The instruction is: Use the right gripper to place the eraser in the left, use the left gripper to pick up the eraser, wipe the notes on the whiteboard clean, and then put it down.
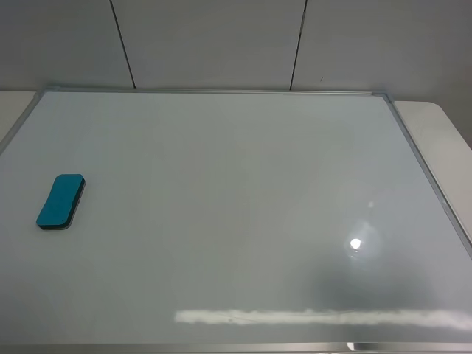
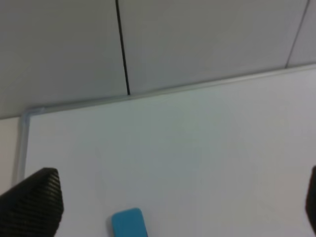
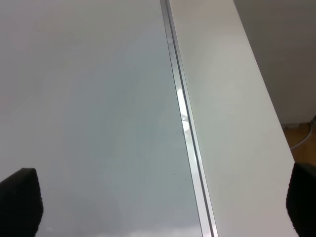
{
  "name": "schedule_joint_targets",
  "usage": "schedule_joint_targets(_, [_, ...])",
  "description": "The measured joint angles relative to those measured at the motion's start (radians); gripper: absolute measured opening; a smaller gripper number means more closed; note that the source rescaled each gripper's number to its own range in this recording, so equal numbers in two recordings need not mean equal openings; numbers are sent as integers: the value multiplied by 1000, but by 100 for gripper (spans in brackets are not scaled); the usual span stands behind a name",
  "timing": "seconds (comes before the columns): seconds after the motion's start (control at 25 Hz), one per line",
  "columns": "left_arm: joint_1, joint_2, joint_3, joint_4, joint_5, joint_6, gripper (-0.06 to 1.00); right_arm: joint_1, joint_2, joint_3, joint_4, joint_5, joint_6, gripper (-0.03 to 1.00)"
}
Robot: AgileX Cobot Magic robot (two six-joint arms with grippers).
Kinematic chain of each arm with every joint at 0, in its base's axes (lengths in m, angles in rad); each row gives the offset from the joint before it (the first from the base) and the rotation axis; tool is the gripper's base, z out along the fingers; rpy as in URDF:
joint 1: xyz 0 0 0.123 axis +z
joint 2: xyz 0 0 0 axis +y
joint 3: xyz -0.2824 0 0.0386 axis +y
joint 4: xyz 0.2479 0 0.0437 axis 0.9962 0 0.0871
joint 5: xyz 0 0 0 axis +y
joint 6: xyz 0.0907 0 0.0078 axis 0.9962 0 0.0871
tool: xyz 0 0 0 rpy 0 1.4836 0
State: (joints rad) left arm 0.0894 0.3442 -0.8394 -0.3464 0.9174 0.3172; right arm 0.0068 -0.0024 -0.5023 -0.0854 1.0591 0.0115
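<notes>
Lying flat near the board's (image 1: 243, 221) left edge in the high view, the eraser (image 1: 61, 200) leaves wide bare room to its right; a glare spot (image 1: 355, 243) shines there. From the left wrist, the left claw (image 2: 168, 207) gapes wide over the eraser (image 2: 129, 223), wall (image 2: 207, 39) beyond. From the right wrist, the right claw (image 3: 160, 207) stands open above the frame (image 3: 190, 148) and table (image 3: 232, 123).

A lab-like test bench: a whiteboard (image 1: 221, 221) flat on a white table (image 1: 435, 122), plain panelled wall (image 1: 214, 40) behind.

Eraser (image 1: 61, 201) lies on whiteboard's (image 1: 236, 184) left side.
</notes>
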Motion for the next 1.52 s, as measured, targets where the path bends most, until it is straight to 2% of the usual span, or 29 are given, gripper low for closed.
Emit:
schedule_joint_targets(0.08, [13,-65,3,39,76,-42,99,0,0,0,0,0,0,99])
schedule_joint_targets(0.16, [28,-138,33,91,102,-110,99,0,0,0,0,0,0,99])
schedule_joint_targets(0.36, [27,-317,179,204,96,-282,99,0,0,0,0,0,0,99])
schedule_joint_targets(0.44, [1,-348,230,236,98,-317,99,0,0,0,0,0,0,99])
schedule_joint_targets(0.56, [-76,-349,275,300,103,-370,100,0,0,0,0,0,0,99])
schedule_joint_targets(0.68, [-152,-349,287,406,108,-468,100,0,0,0,0,0,0,99])
schedule_joint_targets(0.76, [-169,-349,302,500,144,-551,100,0,0,0,0,0,0,99])
schedule_joint_targets(0.84, [-171,-350,314,553,174,-614,100,0,0,0,0,0,0,99])
schedule_joint_targets(1.0, [-171,-350,315,559,179,-630,100,0,0,0,0,0,0,99])
schedule_joint_targets(1.2, [-171,-350,326,513,163,-581,100,0,0,0,0,0,0,99])
schedule_joint_targets(1.52, [-153,-350,326,504,155,-576,100,0,0,0,0,0,0,99])
